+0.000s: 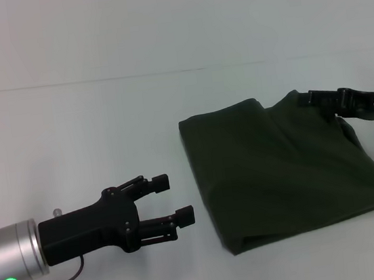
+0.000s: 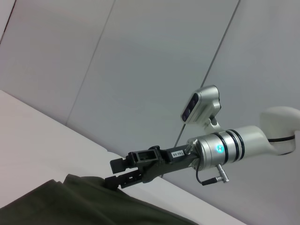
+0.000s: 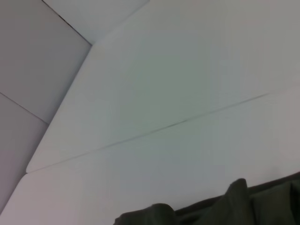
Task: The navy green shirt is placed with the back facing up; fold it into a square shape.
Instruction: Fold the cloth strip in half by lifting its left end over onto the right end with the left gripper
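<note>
Left gripper (image 1: 178,197) hovered near-left above the table (image 1: 89,124), jaws apart, empty. Navy green shirt (image 1: 279,169) lay right of centre, already roughly square. Right gripper (image 1: 315,99) sat at its far edge; grip unclear. Likely final tidy, then release.

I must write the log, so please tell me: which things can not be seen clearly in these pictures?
- Right gripper: head view, fingertips at the shirt edge; grip unclear, also in left wrist view.
- Shirt's underside and inner folds: hidden by its top layer.
- Right wrist view: shirt cut off by the frame edge.
- Left gripper: open, apart from the shirt.
</note>
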`<state>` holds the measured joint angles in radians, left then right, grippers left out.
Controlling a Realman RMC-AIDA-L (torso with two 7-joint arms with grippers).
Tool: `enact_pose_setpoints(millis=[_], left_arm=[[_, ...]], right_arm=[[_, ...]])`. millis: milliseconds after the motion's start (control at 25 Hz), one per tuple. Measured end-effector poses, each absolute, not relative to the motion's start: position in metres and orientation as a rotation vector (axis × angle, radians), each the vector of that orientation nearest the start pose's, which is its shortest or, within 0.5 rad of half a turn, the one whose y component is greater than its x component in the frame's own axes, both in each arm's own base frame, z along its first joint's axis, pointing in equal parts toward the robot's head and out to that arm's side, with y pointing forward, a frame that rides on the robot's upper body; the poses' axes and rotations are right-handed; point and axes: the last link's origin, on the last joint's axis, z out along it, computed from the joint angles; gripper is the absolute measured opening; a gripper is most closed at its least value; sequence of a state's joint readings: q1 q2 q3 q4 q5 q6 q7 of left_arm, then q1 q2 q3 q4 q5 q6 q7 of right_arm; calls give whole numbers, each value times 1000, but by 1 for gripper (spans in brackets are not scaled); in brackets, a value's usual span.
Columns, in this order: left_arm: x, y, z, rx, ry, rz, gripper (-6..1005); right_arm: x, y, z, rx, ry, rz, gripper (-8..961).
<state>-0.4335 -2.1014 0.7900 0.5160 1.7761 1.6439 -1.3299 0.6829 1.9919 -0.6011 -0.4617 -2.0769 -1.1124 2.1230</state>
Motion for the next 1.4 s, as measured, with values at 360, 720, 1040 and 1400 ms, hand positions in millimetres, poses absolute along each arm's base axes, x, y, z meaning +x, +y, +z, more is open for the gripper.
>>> enact_pose_setpoints(millis=[360,720,1040,1400], left_arm=[[-261,289,-26,-2688,-770,-1040,949],[-260,289,-27,-2687,-770,-1044,949],[-260,289,-27,-2685,-773,-1044,950],[-260,288,-28,-2685,-775,-1045,950]], right_arm=[[290,399,7,-2098,1594,655,860],[275,395,-6,-2221,1516,652,842],[275,394,-4,-2218,1494,687,827],[283,392,-5,-2203,1484,639,809]])
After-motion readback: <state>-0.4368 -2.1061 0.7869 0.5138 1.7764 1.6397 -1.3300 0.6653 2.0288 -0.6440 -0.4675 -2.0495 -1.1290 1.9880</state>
